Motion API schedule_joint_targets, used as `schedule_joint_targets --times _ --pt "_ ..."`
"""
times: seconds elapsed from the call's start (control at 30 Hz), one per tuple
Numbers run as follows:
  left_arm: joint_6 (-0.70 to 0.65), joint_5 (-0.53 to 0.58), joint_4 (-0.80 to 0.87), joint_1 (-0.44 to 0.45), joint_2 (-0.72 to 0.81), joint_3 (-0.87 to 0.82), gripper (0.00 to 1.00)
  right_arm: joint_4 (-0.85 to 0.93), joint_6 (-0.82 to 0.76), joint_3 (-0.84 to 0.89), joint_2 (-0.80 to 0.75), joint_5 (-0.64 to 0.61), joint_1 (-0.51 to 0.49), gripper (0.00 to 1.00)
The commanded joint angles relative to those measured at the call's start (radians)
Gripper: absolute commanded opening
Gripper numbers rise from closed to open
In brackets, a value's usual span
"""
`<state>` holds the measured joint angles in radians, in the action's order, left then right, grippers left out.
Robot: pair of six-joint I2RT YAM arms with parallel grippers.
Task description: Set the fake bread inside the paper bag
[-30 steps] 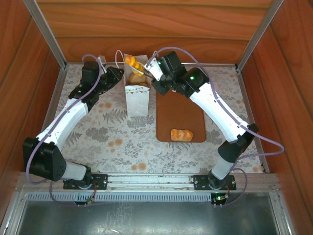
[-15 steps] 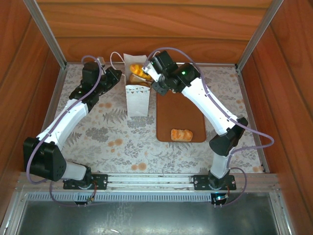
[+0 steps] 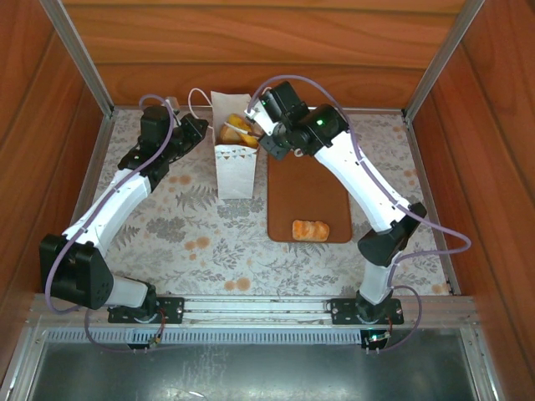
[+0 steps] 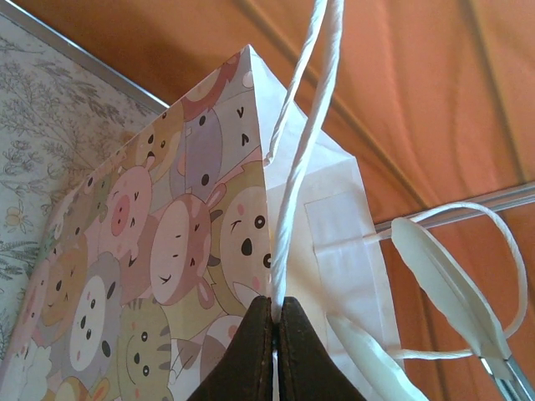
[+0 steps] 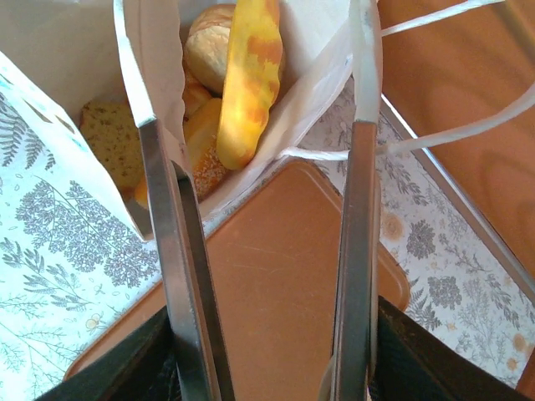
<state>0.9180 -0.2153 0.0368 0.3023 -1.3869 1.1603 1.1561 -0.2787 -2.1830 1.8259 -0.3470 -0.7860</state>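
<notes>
- Golden roll (image 3: pixel 310 229), lower centre on tray (image 3: pixel 309 180): likely light, firm, slick; best pinched across its middle.
- Left jaws clenched on cord handle (image 4: pixel 290 209); right jaws released above paper bag (image 3: pixel 235 171).

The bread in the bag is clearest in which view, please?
Right wrist: it looks into the open paper bag, showing separate bread pieces. Top external gives a small golden patch at the mouth; left wrist faces the bag's printed wall.

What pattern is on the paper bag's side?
Cartoon animal faces on the paper bag; left wrist view.
</notes>
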Motion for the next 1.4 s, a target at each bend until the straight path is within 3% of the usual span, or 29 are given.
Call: schedule_joint_targets --times 0.0,0.33,0.47,0.73,1.03,1.37 --pt "0.003 -0.017 -0.017 0.004 0.028 -0.017 0.23 -0.037 -0.001 0.028 -0.094 0.041 -0.007 0.56" --pt "-0.006 0.003 -0.007 -0.012 0.153 -0.107 0.48 -0.037 -0.142 0.323 -0.395 0.001 -0.007 0.57" --pt "-0.051 0.018 0.032 -0.014 0.228 -0.145 0.76 0.036 -0.157 0.435 -0.514 0.018 -0.007 0.58" --pt "-0.152 0.090 0.133 -0.015 0.381 -0.210 1.00 0.250 -0.171 0.620 -0.625 -0.047 -0.010 0.58" --pt "-0.201 0.182 0.153 -0.017 0.502 -0.296 1.00 0.390 -0.182 0.772 -0.666 -0.056 -0.010 0.58" --pt "-0.219 0.225 0.129 -0.017 0.522 -0.329 1.00 0.473 -0.177 0.880 -0.640 -0.075 -0.011 0.59"
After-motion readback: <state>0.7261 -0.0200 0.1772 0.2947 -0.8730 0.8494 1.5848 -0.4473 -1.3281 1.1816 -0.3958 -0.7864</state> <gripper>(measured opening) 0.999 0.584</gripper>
